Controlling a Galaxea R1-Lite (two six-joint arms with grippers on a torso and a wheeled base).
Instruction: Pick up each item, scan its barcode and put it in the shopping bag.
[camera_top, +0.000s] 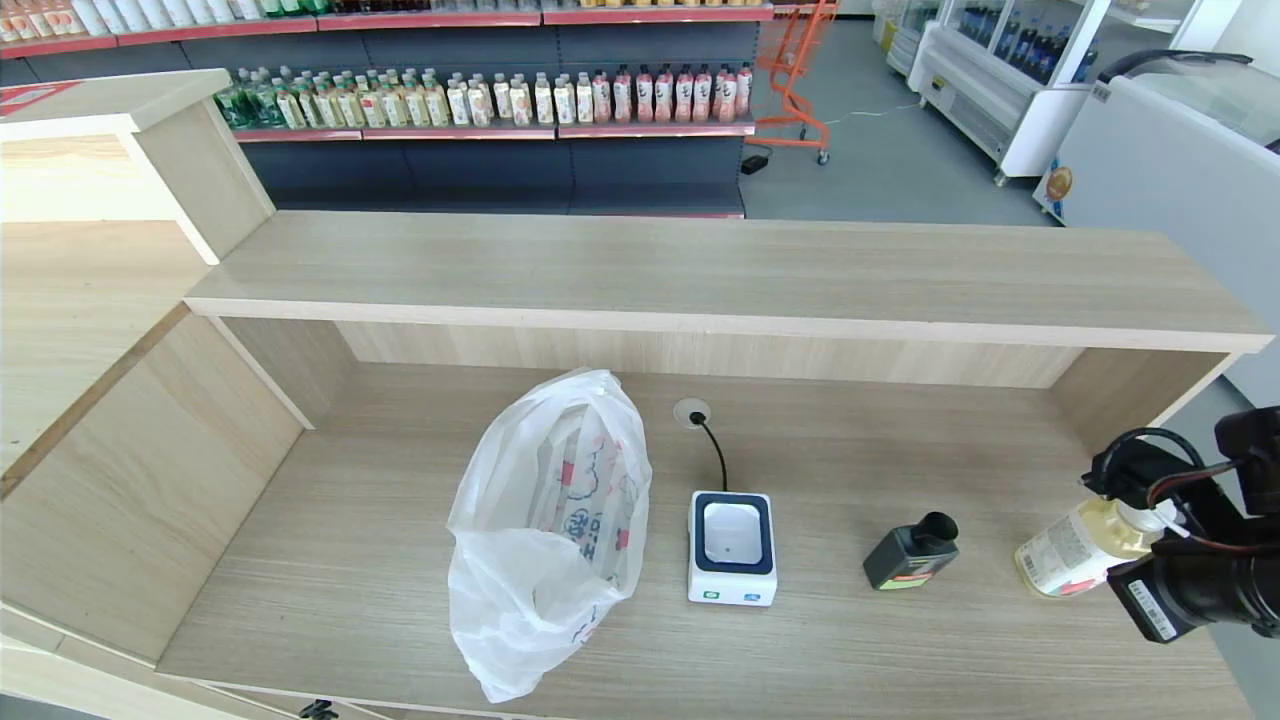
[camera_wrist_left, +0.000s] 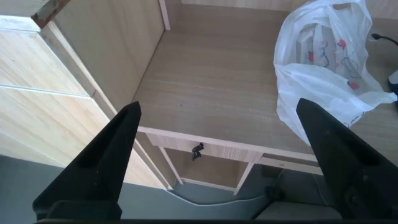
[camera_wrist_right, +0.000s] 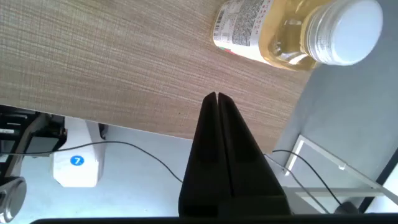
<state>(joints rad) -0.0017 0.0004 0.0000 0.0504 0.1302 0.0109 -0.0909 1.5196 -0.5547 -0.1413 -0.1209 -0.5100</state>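
Bottle (camera_wrist_right: 273, 34) lies just beside the closed right end effector (camera_wrist_right: 217, 98).

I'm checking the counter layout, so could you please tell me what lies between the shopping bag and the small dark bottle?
The white barcode scanner stands between the shopping bag and the dark bottle, as the head view shows.

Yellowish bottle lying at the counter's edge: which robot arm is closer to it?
Right. The right gripper, shut, sits just beside the bottle; the left gripper, open, hangs past the shopping bag at the opposite end of the counter.
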